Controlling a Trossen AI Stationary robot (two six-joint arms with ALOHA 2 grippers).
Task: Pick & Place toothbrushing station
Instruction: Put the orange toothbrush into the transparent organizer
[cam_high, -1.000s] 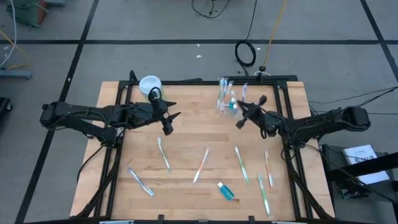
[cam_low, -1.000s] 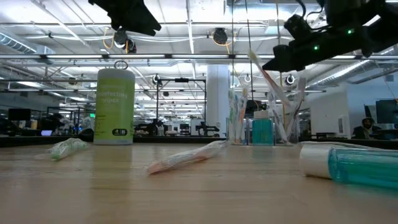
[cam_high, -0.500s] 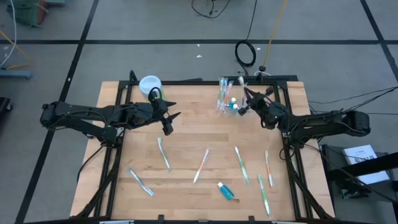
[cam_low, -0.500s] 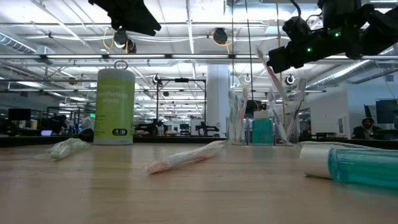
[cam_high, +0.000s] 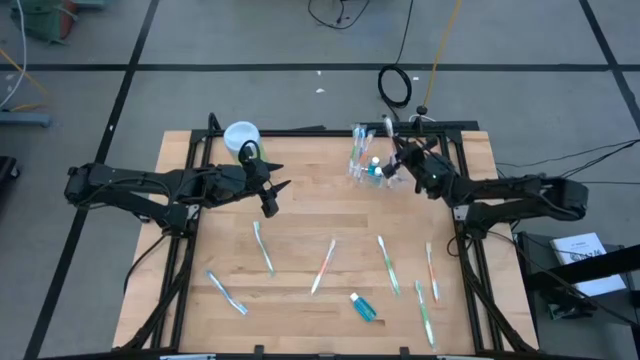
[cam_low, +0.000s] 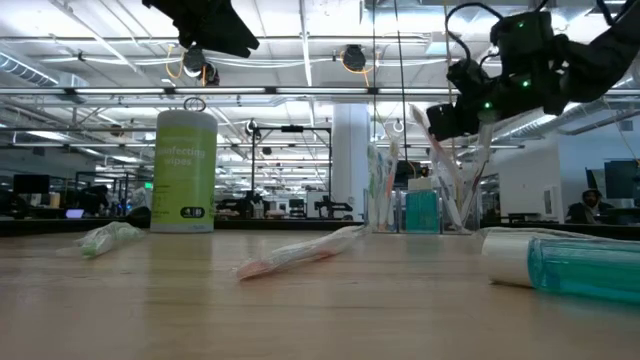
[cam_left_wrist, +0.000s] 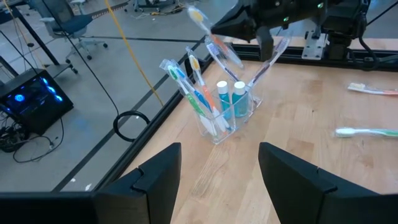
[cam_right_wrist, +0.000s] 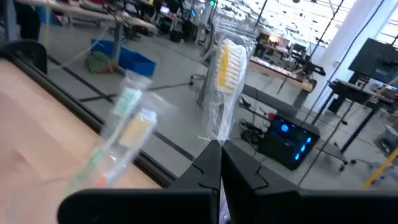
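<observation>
Above clear cup (cam_high: 366, 167) at far edge | right tool (cam_high: 391, 160) clenched on wrapped toothbrush (cam_right_wrist: 225, 81) | left tool (cam_high: 274, 193) released, mid-table

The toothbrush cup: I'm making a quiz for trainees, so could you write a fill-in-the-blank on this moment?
1. The right gripper, fingers shut on a wrapped toothbrush, is at the clear ____.
2. The cup holds two small blue ____.
3. The left gripper hangs with fingers ____.
4. The green canister has a ____ lid.

Missing: cup; tubes; open; white
</observation>
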